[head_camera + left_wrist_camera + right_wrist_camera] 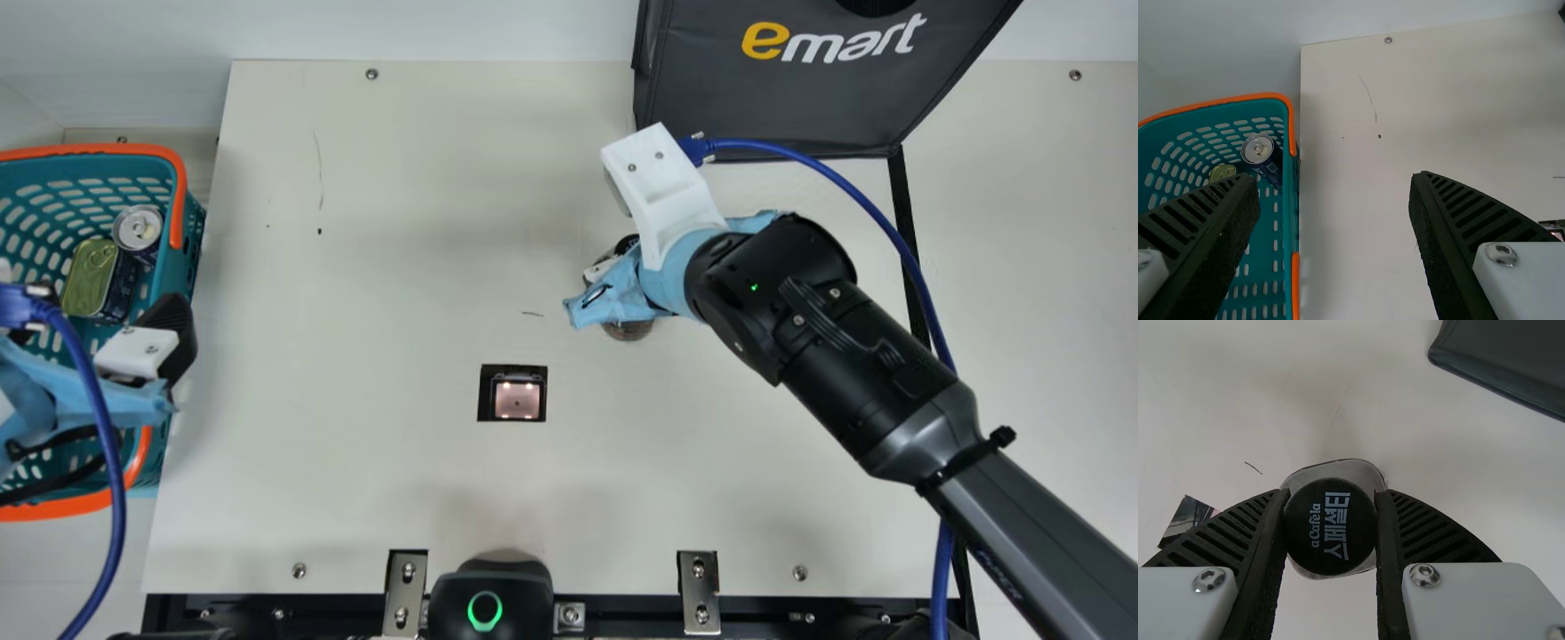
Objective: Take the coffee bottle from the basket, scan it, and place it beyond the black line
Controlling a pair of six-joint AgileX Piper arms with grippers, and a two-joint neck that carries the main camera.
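- From where I'm standing, the coffee bottle (1330, 527) is beyond the scanner (517, 400) and a bit to its right, dark cap facing the wrist camera.
- The right pincer (615, 298) has it pinched, one ribbed finger pressed to each side.
- The left pincer (96, 322) is off to the scanner's left with its fingers spread wide, nothing between them, over the teal basket's (185, 267) inner side.
- That basket, orange-rimmed, sits well left of the scanner, holding a silver-topped can (138, 228) beside a gold-lidded tin (89, 277).
- Right of the scanner runs the black line (901, 200) on the pale tabletop (400, 267); the bottle is on the scanner's side of it.
- A dark bag (773, 98) stands beyond the scanner, to the right.
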